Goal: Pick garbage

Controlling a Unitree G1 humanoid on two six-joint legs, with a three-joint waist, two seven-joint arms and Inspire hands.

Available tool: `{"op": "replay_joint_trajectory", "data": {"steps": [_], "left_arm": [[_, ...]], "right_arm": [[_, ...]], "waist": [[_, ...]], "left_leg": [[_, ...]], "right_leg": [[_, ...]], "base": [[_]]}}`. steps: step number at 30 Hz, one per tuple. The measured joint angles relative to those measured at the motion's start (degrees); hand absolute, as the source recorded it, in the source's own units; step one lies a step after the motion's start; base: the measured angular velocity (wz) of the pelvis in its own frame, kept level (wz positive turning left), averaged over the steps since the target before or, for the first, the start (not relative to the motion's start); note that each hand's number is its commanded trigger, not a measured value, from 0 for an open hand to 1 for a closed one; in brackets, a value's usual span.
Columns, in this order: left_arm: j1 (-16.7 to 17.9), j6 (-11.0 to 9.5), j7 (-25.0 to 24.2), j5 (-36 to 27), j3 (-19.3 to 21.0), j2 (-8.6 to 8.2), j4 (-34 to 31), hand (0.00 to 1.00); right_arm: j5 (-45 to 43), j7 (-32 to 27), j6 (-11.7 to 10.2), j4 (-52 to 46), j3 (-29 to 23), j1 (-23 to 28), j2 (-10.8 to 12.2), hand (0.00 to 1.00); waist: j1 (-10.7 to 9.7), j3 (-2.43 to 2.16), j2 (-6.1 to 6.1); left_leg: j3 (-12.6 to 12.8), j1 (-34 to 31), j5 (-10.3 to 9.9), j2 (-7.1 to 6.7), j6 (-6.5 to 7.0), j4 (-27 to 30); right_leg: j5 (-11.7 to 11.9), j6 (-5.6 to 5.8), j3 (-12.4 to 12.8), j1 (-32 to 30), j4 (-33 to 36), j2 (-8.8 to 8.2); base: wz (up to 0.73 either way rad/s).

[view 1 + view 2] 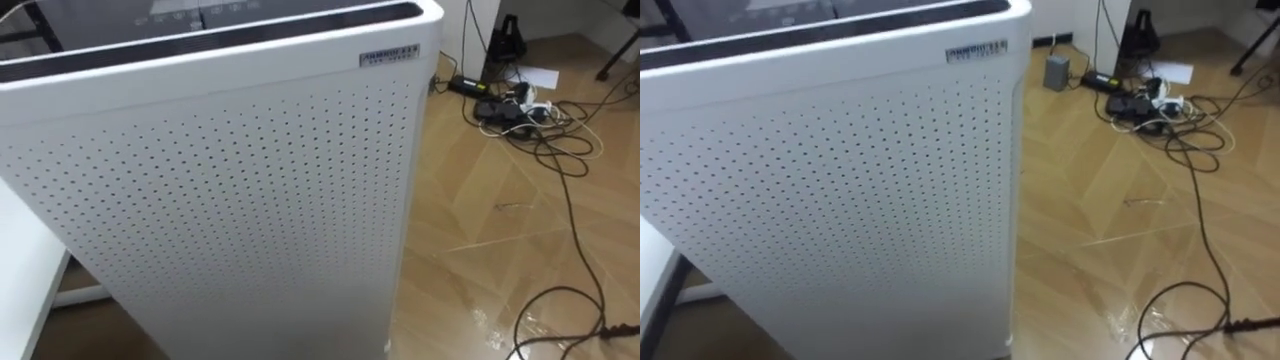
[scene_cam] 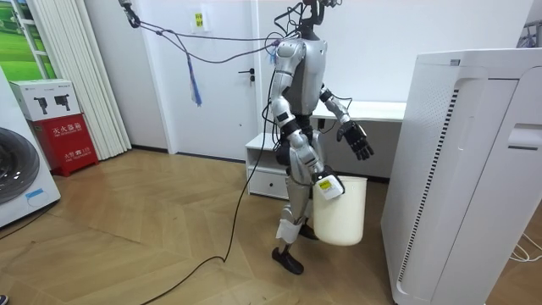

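To the room view's left of the white perforated cabinet [image 2: 474, 169], the robot stands facing it. Its right hand [image 2: 327, 187] meets the rim of the white bin [image 2: 340, 216], near the cabinet; it holds the bin up. Its left hand [image 2: 360, 141], raised toward the cabinet, is loosely spread. Right of the cabinet in the eye views, we see tangled cables [image 1: 520, 110] on the floor.

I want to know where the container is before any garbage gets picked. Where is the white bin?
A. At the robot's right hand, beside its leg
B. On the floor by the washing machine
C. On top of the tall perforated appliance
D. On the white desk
A: the room view shows the white bin held up at the right hand beside the robot's leg, while the left hand is open in the air.
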Motion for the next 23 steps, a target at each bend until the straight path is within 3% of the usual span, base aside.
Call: {"op": "replay_joint_trajectory", "data": {"steps": [3,11,18,23], "left_arm": [[1.49,-0.25,3.77,-0.17,2.64,-0.26,3.15,0.00],[1.46,-0.88,9.82,-2.69,8.57,-2.76,16.45,0.00],[1.48,0.25,14.09,-7.86,13.58,-6.67,23.49,0.00],[1.21,1.66,15.94,-8.16,15.40,-7.29,25.66,0.00]], "right_arm": [[0.98,-1.29,-0.34,2.97,-2.22,0.64,0.01,1.00],[3.82,-3.26,-1.58,13.31,-7.60,1.23,1.63,1.00],[11.18,-4.19,-1.43,16.47,-12.31,3.28,4.91,1.00],[12.89,-4.75,-0.91,18.18,-14.02,3.65,6.38,1.00]], "waist": [[0.10,0.24,-0.80],[0.05,-0.08,-0.78],[0.07,0.17,-1.62],[0.05,0.26,-1.91]], "left_leg": [[0.20,1.92,-0.18,-0.02,-0.11,-0.92],[0.35,4.93,-0.83,0.06,-0.13,-1.82],[0.60,6.76,-1.57,0.14,-0.27,-1.87],[0.77,7.58,-1.90,0.25,-0.26,-1.95]], "right_leg": [[-0.03,0.16,0.02,1.69,-0.87,0.09],[0.18,0.32,0.08,5.41,-3.12,0.40],[-0.04,0.46,0.61,7.23,-4.11,0.55],[-0.21,0.66,1.20,7.99,-4.14,0.79]], "base": [[-0.03],[-0.01],[-0.04],[-0.01]]}}
